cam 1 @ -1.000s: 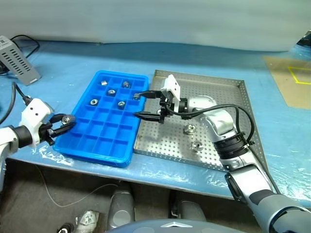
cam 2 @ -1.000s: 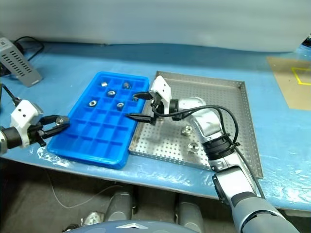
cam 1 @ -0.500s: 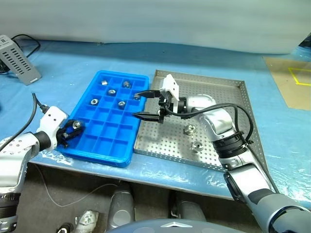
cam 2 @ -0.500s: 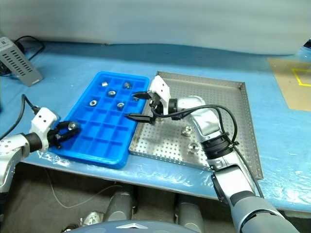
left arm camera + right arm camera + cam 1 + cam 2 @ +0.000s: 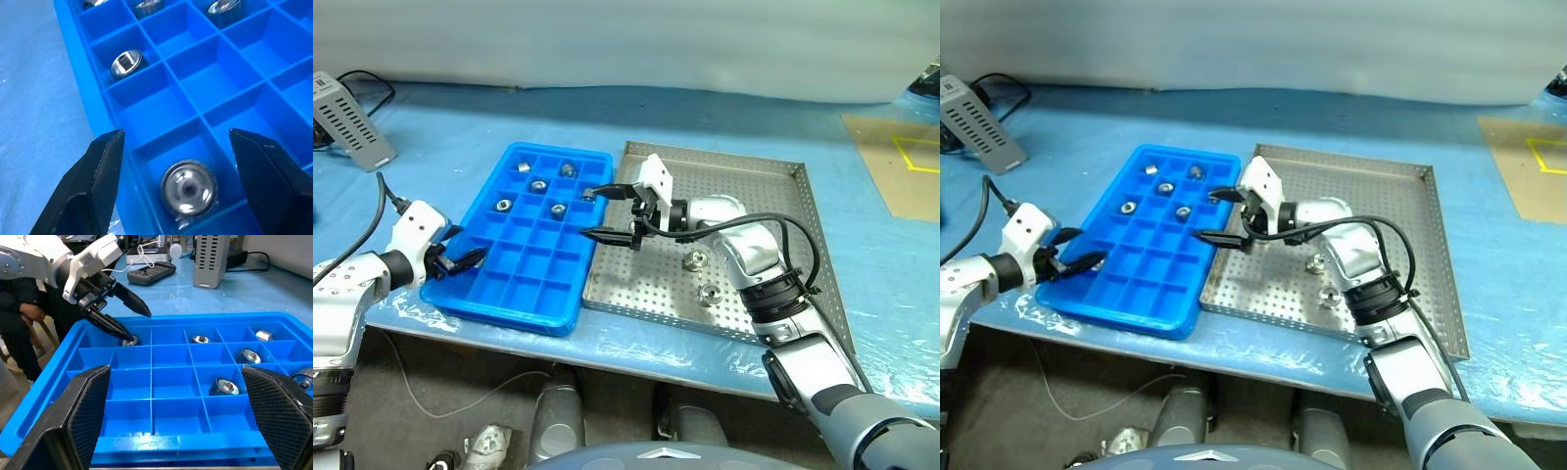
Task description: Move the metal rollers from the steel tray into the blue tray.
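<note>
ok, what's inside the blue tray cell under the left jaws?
One metal roller lies in that near-corner cell of the blue tray, hole facing up, between the open jaws of the left gripper, untouched. The cell floor beneath it is covered.

head eyes: high, facing down | wrists: low, close | shared: blue tray [image 5: 530,235]

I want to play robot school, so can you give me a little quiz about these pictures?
1. How many metal rollers lie in the steel tray?
2. True or false: the right end effector is shut on something.
3. The roller below the open left end effector lies in: A) the blue tray; B) the steel tray; C) the table.
Key: 1. Three. 2. False, it is open. 3. A.
</note>
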